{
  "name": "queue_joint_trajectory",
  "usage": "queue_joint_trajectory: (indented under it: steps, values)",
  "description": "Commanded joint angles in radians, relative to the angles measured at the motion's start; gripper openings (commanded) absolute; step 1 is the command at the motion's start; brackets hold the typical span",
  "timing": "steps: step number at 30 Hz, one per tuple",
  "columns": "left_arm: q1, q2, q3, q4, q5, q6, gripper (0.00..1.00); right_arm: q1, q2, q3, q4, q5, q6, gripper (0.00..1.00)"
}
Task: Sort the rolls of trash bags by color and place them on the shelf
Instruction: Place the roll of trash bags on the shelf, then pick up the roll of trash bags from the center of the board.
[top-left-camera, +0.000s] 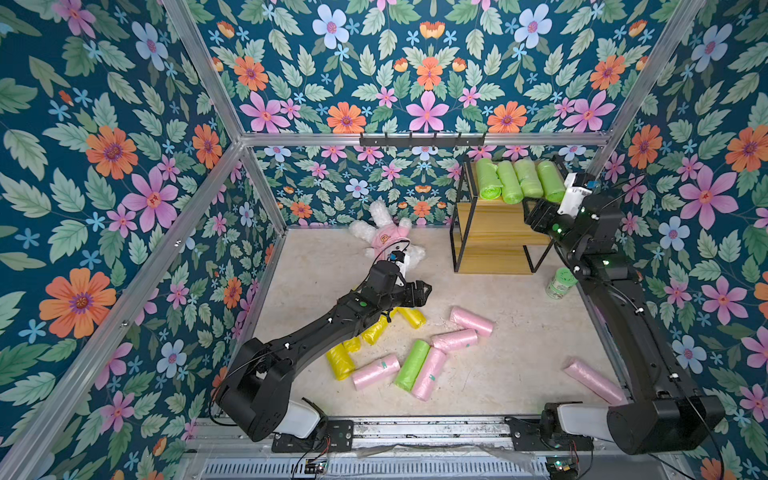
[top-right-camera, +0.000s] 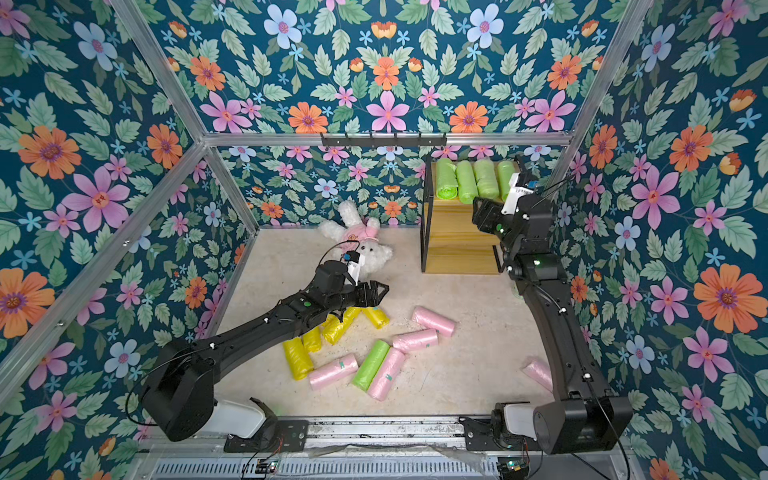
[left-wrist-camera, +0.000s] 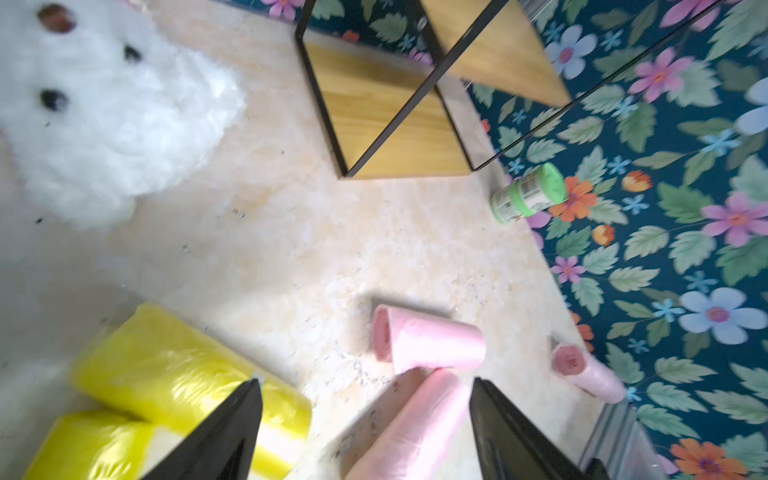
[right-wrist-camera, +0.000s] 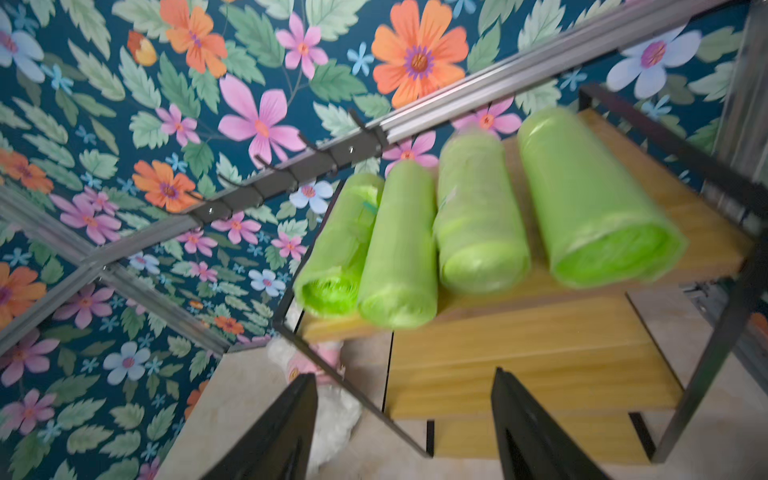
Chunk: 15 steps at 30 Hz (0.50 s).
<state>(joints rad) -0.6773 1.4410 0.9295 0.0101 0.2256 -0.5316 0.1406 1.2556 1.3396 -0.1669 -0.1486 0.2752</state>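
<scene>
Plainly, left end effector (left-wrist-camera: 365, 380) and right end effector (right-wrist-camera: 403, 372) gape empty; jar (left-wrist-camera: 528, 193) label unreadable.

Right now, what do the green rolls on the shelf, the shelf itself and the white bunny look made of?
The green rolls look like thin glossy plastic film, crinkled, with wound layers at the ends. The shelf has light wood-grain boards, possibly laminate, in a thin matte black frame, probably metal. The white bunny looks like fluffy plush with long fuzzy fibres.
</scene>
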Motion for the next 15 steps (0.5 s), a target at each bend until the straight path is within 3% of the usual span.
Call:
queue_joint_trajectory:
  steps: [1,7,15]
  values:
    - [0.001,-0.009,-0.029,-0.098,-0.028,0.064,0.83,0.056,-0.065,-0.114,0.064,0.018,-0.004,0.71]
    - [-0.015,-0.032,-0.111,-0.183,0.129,0.066,0.8,0.109,-0.122,-0.304,0.097,-0.021,0.027,0.72]
    - [-0.104,0.007,-0.108,-0.335,0.11,0.139,0.79,0.109,-0.161,-0.505,0.238,-0.075,0.11,0.72]
